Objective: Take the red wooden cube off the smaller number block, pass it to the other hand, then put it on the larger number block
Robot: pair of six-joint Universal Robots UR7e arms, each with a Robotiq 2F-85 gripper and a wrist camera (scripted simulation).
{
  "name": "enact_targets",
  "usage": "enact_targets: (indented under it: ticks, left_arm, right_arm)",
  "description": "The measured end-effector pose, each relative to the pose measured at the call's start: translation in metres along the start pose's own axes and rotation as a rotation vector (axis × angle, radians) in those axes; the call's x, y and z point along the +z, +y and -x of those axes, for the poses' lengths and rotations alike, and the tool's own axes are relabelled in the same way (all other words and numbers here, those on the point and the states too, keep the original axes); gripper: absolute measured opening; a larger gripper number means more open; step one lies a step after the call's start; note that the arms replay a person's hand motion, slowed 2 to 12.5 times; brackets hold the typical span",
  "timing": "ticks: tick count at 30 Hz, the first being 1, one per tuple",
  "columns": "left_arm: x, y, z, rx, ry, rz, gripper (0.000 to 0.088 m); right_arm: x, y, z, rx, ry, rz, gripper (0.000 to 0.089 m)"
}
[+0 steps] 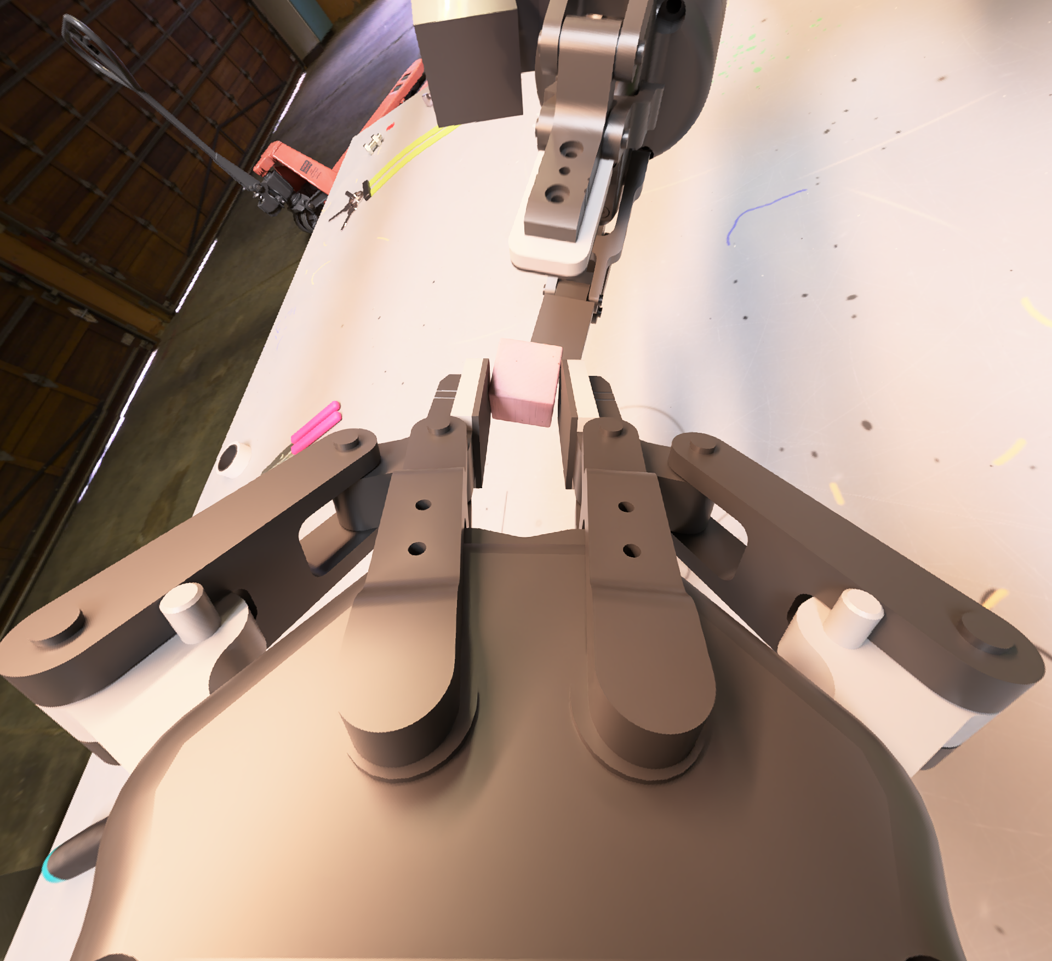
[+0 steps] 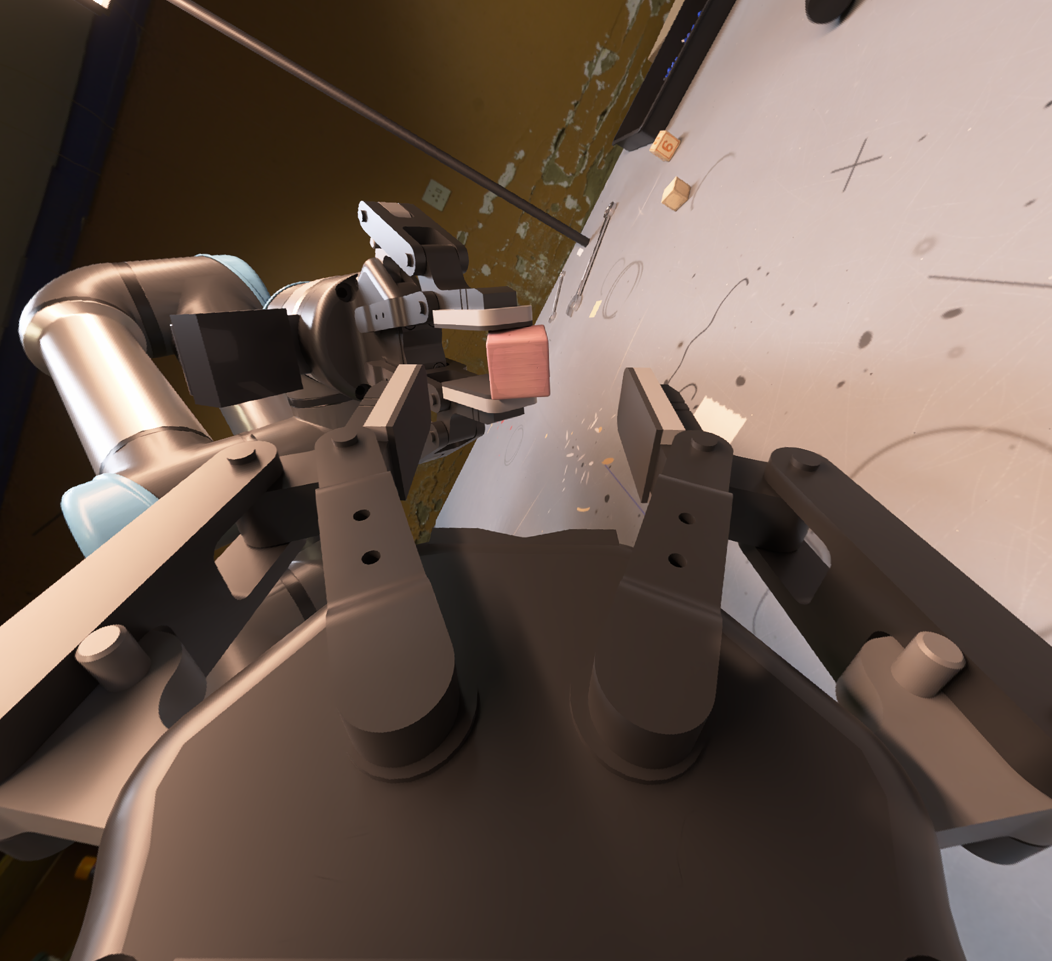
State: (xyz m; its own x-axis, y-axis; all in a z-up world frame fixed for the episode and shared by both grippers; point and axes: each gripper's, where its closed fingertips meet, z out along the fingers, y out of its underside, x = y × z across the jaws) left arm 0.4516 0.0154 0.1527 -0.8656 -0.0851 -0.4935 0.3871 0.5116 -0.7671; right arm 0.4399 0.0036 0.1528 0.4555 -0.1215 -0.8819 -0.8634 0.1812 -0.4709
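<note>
So the left gripper point(image 1: 524, 393) has the red wooden cube point(image 1: 525, 382) pinched between its 2 pads, 1 on each side face, and the whole thing is up in the air above the white table point(image 1: 854, 364), not resting on anything. From the right wrist view you can see that same left gripper point(image 2: 501, 359) reaching in from the left with the cube point(image 2: 518, 362) sticking out past its fingertips.

The right gripper point(image 2: 526, 410) is spread wide, nothing in it, with the cube hanging just beyond its 2 fingers and more or less lined up with the gap between them. No contact that I can see. In the left wrist view the right gripper point(image 1: 555, 262) comes in from the far side, 1 fingertip close behind the cube.

Further out, the 2 number blocks sit well apart from all this near the far edge of the table: one with a red digit on it point(image 2: 665, 144) right by the end of a long black bar point(image 2: 691, 45), and another point(image 2: 676, 193) just this side of it, whose digit I can't tell. A couple of wrenches point(image 2: 589, 262) lie between them and the grippers. On the other end there are pink markers point(image 1: 316, 427), a roll of tape point(image 1: 233, 458) and a bunch of keys point(image 1: 352, 204) near the table's edge, with an orange pallet jack point(image 1: 319, 168) on the floor past it.
</note>
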Motion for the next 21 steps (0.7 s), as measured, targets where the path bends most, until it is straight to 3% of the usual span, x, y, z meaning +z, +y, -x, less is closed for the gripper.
enact_targets:
  ticks: [8, 15, 21]
  left_arm:
    - [0.008, -0.006, -0.005, 0.014, -0.004, -0.009, 0.0218]
    - [0.012, -0.008, -0.006, 0.017, -0.013, -0.013, 0.022]
    - [0.014, -0.011, -0.005, 0.012, -0.018, -0.024, 0.0219]
  right_arm:
    - [0.001, 0.005, -0.001, 0.015, 0.003, 0.026, 0.0447]
    - [0.0, 0.006, 0.003, 0.027, -0.022, 0.031, 0.0241]
    - [-0.004, 0.005, 0.004, 0.018, -0.023, 0.023, 0.0239]
